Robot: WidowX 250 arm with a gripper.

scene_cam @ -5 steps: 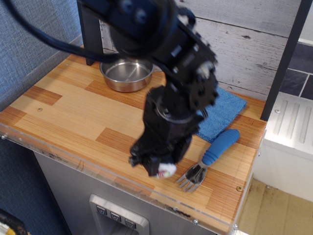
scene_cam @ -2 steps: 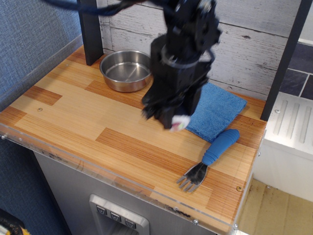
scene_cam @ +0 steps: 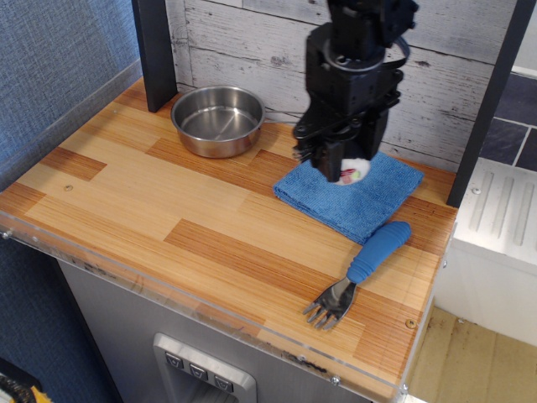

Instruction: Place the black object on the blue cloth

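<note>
My gripper (scene_cam: 342,168) hangs over the blue cloth (scene_cam: 377,201), shut on the black object (scene_cam: 351,170), a small plush sushi roll. Only the roll's white end with a red-green centre shows between the black fingers; its black wrap is hidden against them. The roll is held above the middle of the cloth. The cloth is a square blue terry towel lying flat at the back right of the wooden table, with its near corners showing below the gripper.
A steel pan (scene_cam: 218,120) stands at the back left beside a black post (scene_cam: 153,52). A blue-handled fork (scene_cam: 362,265) lies in front of the cloth near the right edge. A plank wall (scene_cam: 252,38) closes the back.
My gripper has carried the roll from the table's front edge, up and back to the right, to a spot above the blue cloth. The fork and pan have not moved.
</note>
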